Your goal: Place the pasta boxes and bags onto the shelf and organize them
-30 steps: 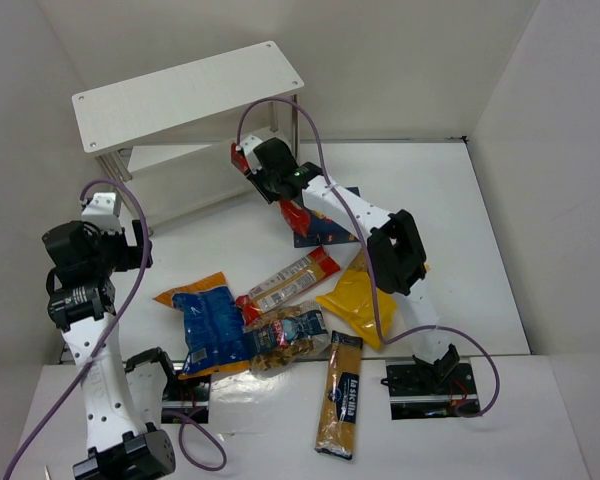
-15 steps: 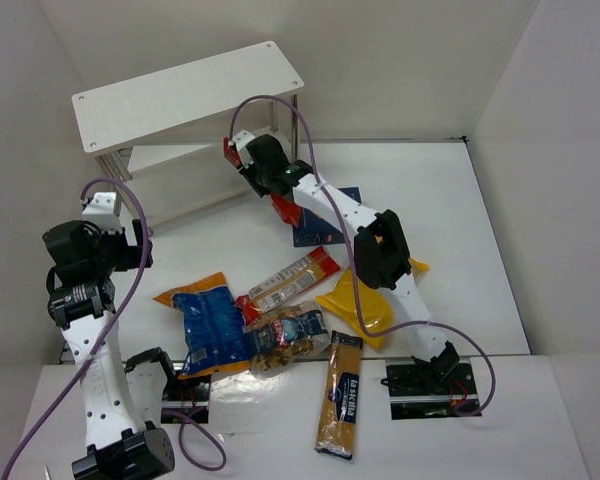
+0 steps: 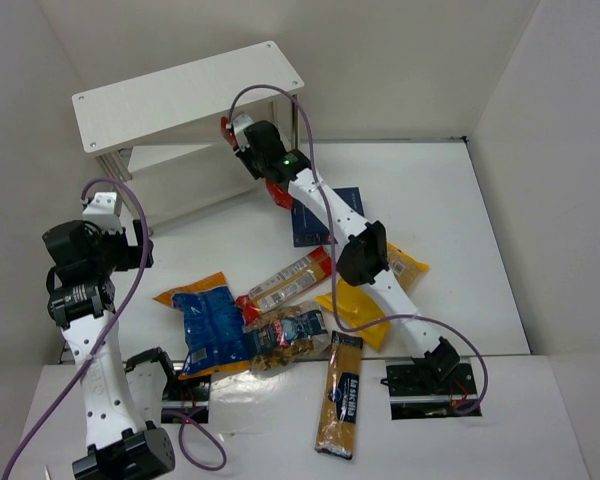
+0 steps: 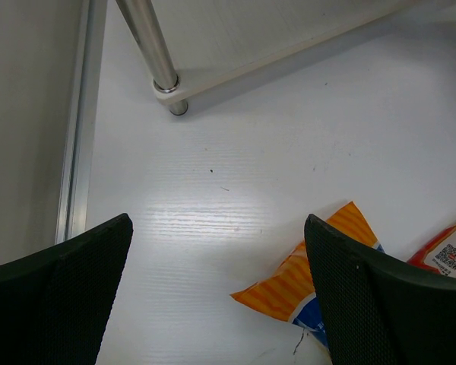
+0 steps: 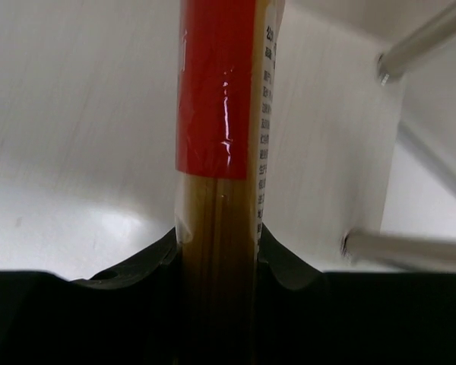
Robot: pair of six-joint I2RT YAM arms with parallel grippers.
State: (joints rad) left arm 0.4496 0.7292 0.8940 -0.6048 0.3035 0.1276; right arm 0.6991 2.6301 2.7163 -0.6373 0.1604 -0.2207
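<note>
My right gripper (image 3: 248, 142) is shut on a long red-and-clear spaghetti pack (image 5: 220, 114) and holds it at the right end of the white two-tier shelf (image 3: 190, 88), at the gap between its boards. The pack's red ends (image 3: 275, 192) stick out both sides of the gripper. My left gripper (image 3: 138, 243) is open and empty above the table, near a corner of the blue-orange bag (image 4: 311, 281). On the table lie the blue-orange bag (image 3: 208, 325), a second red-and-clear pack (image 3: 295, 278), a clear-brown bag (image 3: 285, 338), a yellow bag (image 3: 360, 300), a blue-labelled spaghetti pack (image 3: 340, 395) and a dark blue box (image 3: 325, 215), partly under my right arm.
Silver shelf posts (image 5: 425, 38) stand to the right of the held pack. The shelf's front left post (image 4: 148, 42) and lower board (image 4: 273, 30) lie ahead of my left gripper. White walls enclose the table on the left, back and right.
My right arm has stretched up and left, carrying the spaghetti pack closer to the shelf's right end. The left arm has not moved.
</note>
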